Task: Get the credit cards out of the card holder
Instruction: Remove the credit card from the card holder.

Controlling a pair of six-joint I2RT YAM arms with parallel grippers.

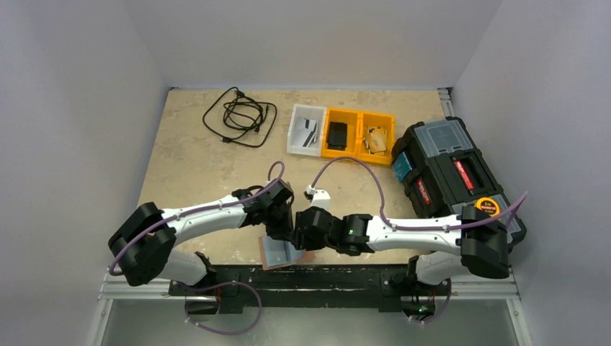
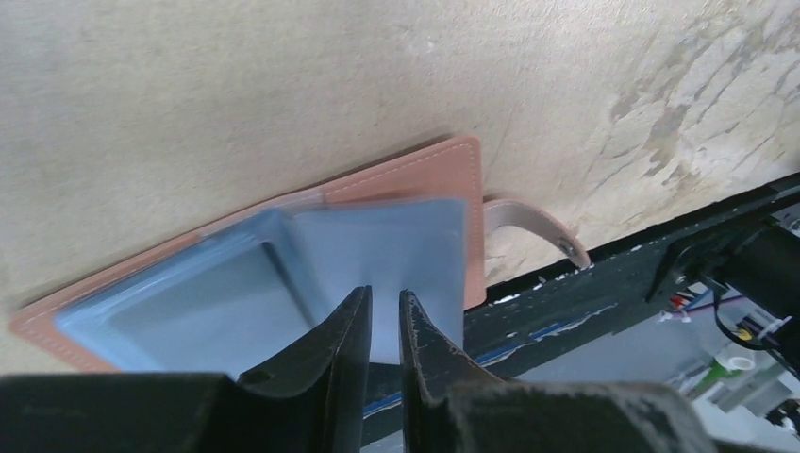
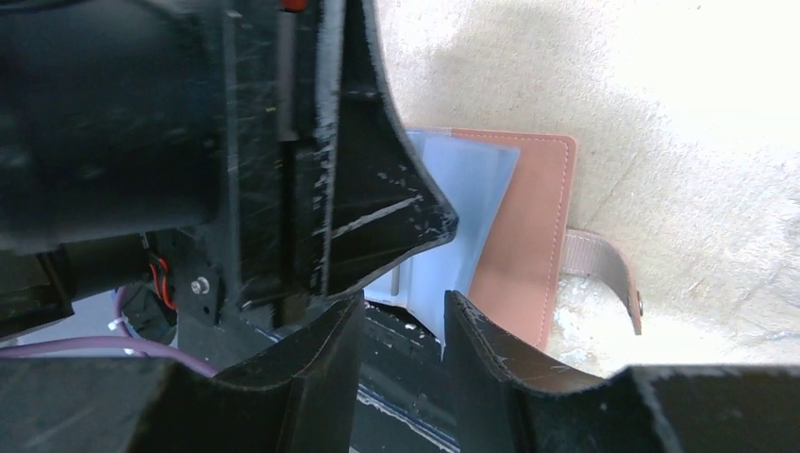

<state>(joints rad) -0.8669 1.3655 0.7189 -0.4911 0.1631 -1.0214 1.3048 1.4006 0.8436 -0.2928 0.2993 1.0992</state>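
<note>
Black fingers of the left hand (image 2: 385,294) were slightly apart and empty above the light blue inner flap of the card holder (image 2: 420,175), apparently to slide a card free. The reddish-brown, stitched holder lay open and flat at the near edge of the tabletop (image 2: 236,85), its strap (image 2: 530,219) curling loose. A clear sleeve (image 2: 189,302) covered its other half; no grey card could be made out. The right hand (image 3: 401,304) hovered just beside, fingers apart and holding nothing, likely placed to steady the holder. Farther back lay a coiled cable (image 1: 240,115), yellow trays (image 1: 358,133) and a black toolbox (image 1: 447,169).
</note>
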